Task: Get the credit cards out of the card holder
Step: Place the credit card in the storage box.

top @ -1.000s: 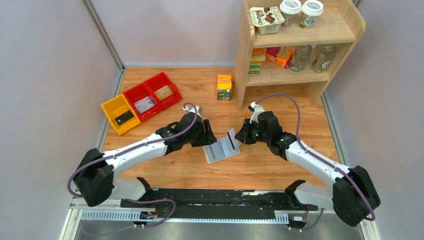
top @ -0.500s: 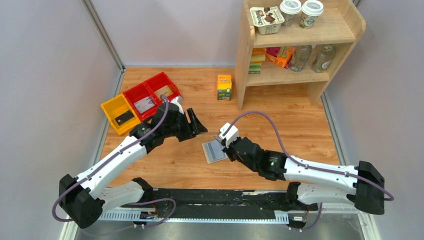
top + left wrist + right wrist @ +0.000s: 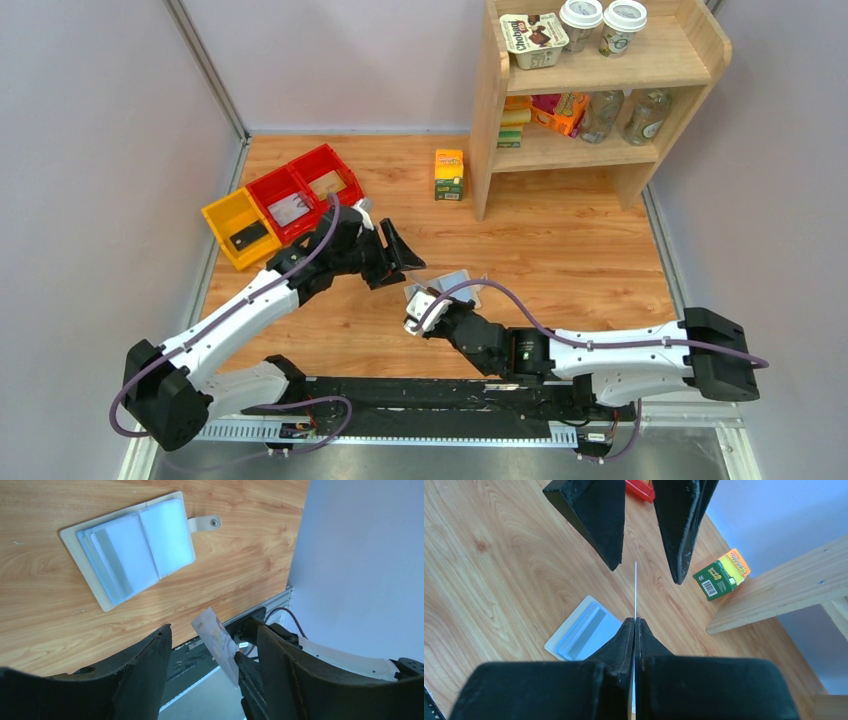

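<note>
The card holder (image 3: pixel 130 550) lies spread open on the wooden table, light blue inside, with its tab (image 3: pixel 205 524) pointing away; it also shows as the card holder (image 3: pixel 584 630) and, half hidden by the right arm, as the card holder (image 3: pixel 455 283). My right gripper (image 3: pixel 635 621) is shut on a whitish credit card (image 3: pixel 635 587), seen edge-on and held upright above the table. That credit card (image 3: pixel 217 642) stands in the gap of my open left gripper (image 3: pixel 214 630), whose fingers do not touch it. From above, the left gripper (image 3: pixel 403 262) faces the right gripper (image 3: pixel 420 305).
A yellow bin (image 3: pixel 240 228) and two red bins (image 3: pixel 305 192) at the back left each hold a card. A juice box (image 3: pixel 449 175) stands beside a wooden shelf (image 3: pixel 590 100) stocked with cups and bottles. Grey walls close both sides.
My right gripper has pulled a card out of the holder and carried it toward the near left. The left gripper drew back, opened wider, then came round the card.
</note>
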You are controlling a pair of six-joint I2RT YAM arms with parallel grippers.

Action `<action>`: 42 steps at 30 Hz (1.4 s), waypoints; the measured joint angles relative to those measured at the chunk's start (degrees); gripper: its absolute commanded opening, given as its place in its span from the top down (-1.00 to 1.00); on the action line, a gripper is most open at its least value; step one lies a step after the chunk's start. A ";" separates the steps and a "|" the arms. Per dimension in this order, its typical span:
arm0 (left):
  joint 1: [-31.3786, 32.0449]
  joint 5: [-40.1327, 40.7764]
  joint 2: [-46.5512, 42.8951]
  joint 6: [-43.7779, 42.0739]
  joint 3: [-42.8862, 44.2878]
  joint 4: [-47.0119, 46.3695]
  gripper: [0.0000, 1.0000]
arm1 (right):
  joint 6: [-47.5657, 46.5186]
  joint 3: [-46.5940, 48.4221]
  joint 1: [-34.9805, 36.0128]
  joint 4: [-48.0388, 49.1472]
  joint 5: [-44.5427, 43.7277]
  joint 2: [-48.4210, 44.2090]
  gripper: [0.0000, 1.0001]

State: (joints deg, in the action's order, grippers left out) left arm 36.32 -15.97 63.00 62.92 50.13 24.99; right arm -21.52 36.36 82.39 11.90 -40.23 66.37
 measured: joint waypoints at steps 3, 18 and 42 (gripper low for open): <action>0.00 -0.59 0.00 1.51 -1.25 -1.36 -0.20 | -2.60 0.00 1.36 1.86 -1.62 1.81 1.00; -0.04 1.14 -1.81 3.56 -4.15 -5.44 1.00 | -4.42 0.96 3.61 2.93 -4.26 3.82 0.63; -19.50 14.62 -7.32 -21.05 -3.65 -5.29 1.00 | 39.19 10.67 -33.40 -36.39 14.91 -14.23 -1.00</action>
State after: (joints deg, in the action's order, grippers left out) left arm 16.82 -1.34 55.68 41.87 46.48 19.70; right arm 17.67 47.03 48.99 -24.49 -25.32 52.14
